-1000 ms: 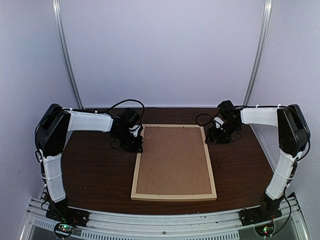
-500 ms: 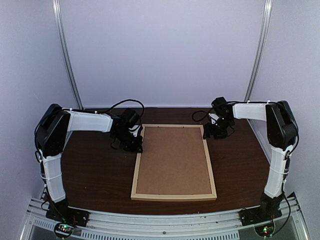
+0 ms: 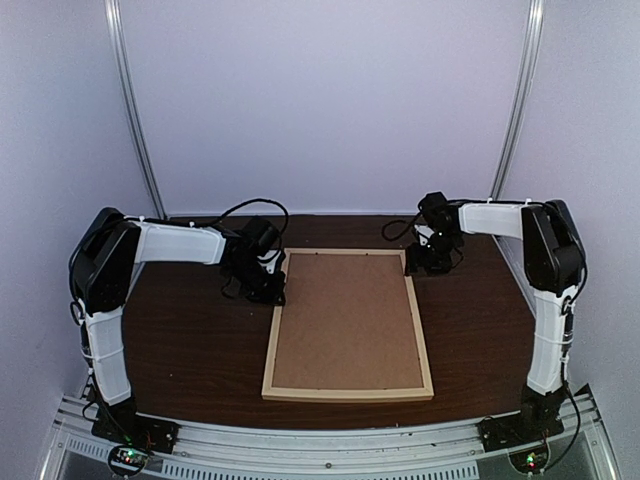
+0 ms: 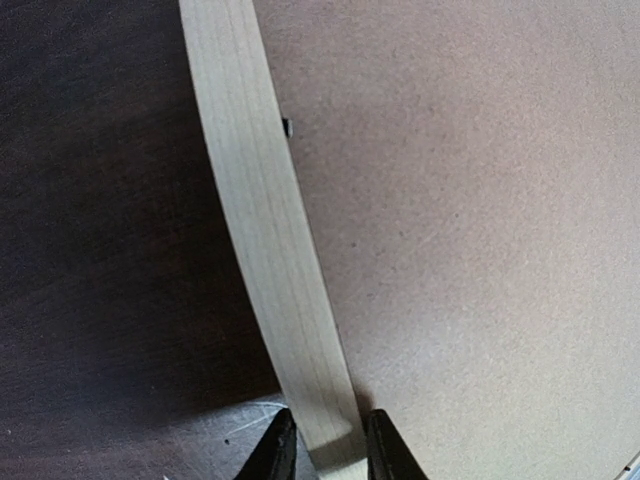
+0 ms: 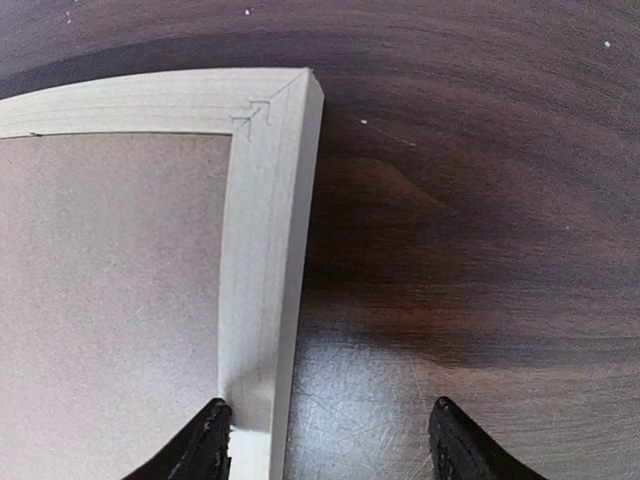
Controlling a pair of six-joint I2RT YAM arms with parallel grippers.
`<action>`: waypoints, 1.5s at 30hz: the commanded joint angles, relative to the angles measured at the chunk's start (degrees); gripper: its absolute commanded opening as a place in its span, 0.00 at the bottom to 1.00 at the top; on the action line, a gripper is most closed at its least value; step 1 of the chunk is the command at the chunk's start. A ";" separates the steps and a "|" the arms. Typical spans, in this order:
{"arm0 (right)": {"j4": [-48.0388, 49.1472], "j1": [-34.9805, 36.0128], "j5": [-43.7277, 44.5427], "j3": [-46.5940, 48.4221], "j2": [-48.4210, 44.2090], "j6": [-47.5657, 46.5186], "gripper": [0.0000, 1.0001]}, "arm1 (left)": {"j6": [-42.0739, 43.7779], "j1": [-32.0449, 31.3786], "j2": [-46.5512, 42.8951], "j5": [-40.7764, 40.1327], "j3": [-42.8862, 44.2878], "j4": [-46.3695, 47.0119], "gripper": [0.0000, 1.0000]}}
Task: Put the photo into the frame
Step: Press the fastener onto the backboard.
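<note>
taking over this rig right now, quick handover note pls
The left gripper is shut on the left rail of the frame, towards its far end.
The right gripper is open, straddling the right rail just short of the far right corner, not closed on it.
The frame lies on the table, filled by the brown backing board.
The photo shows in no view; whether it sits under the board cannot be told.
Done: board is in the frame. Left: probably confirm the photo is inside; if not, lift the board and insert it.

Pale lilac walls (image 3: 330, 100) enclose a dark wooden table (image 3: 190, 350); two metal rails (image 3: 133, 100) climb the back. Light is soft.
</note>
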 commanded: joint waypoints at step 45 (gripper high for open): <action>1.09 5.79 -0.41 -0.68 5.04 2.57 0.65 | 0.53 0.05 0.18 0.34 -1.86 1.29 0.24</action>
